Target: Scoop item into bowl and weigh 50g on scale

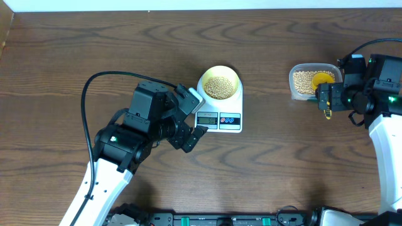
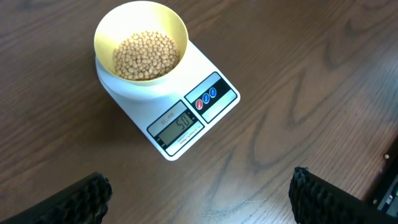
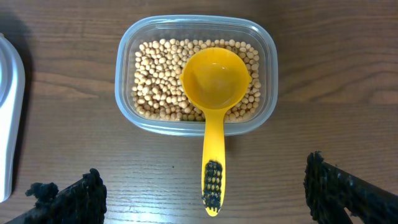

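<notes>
The pale-yellow bowl [image 1: 219, 84] sits on the white scale [image 1: 227, 119] and holds tan beans [image 2: 146, 55]. In the left wrist view the bowl [image 2: 107, 31] tops the scale [image 2: 214, 107], whose display seems to read 50. My left gripper [image 1: 193, 118] is open and empty, just left of the scale's front; its fingers [image 2: 199, 196] frame bare table. A clear tub [image 3: 129, 57] holds more beans [image 3: 158, 78] with the bright yellow scoop [image 3: 213, 81] resting in it, handle over the rim. My right gripper [image 3: 202, 193] is open, fingers apart either side of the handle, not touching it.
The tub [image 1: 300, 80] stands at the right of the table, next to my right gripper [image 1: 326, 100]. The left arm's black cable [image 1: 94, 81] loops over the table on the left. A pale wall edge runs along the far side.
</notes>
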